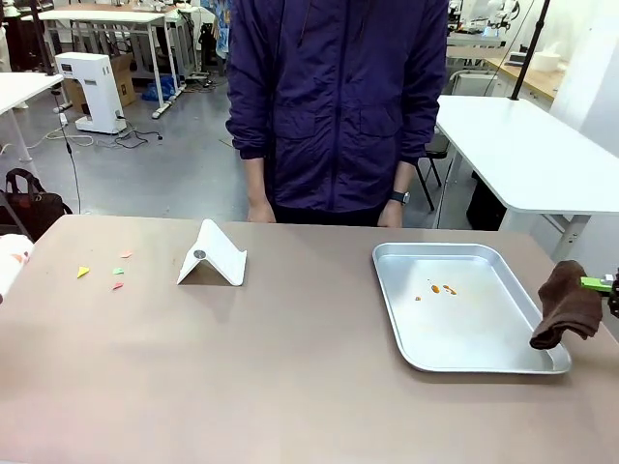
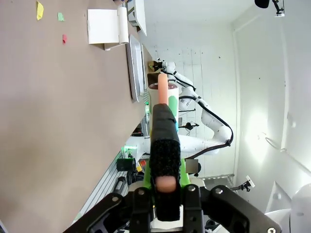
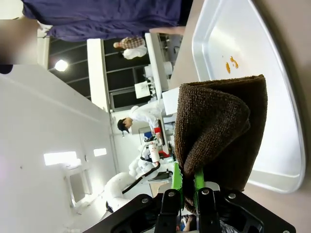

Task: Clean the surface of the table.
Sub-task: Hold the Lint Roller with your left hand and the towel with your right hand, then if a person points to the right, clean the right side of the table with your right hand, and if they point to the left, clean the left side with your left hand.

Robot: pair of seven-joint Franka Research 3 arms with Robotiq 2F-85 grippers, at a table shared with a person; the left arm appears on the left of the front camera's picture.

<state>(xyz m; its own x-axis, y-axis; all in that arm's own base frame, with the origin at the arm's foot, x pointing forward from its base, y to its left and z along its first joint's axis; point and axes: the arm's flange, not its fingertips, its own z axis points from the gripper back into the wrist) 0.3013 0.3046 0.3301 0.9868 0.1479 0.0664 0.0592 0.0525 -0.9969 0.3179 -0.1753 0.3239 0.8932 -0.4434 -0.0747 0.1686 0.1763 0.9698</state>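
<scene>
Brownish-taupe and matte, the table (image 1: 290,396) spans the whole near ground, with a person (image 1: 338,106) in a dark jacket standing at its far edge, both hands (image 1: 259,211) hanging just behind that edge. On the table's right part lies a silver tray (image 1: 484,333), bare but for a few orange crumbs (image 1: 443,288) near its middle. A white folded stand (image 1: 215,255) sits left of centre, well apart from the tray, and farther left a few small paper scraps (image 1: 83,272) in yellow, green and pink are scattered on the top. The right gripper (image 1: 592,284) enters at the right edge, its green-padded fingers (image 3: 176,177) pinched tight on a fold of a brown cloth (image 1: 569,304). The cloth hangs down over the tray's right rim close to the near corner, and whether it touches the rim cannot be told. In the left wrist view the left gripper (image 2: 165,182) is clamped on a stick (image 2: 164,131) with a black sleeve and pinkish ends, which points straight out beyond the fingers, with the table's top running along one side.
</scene>
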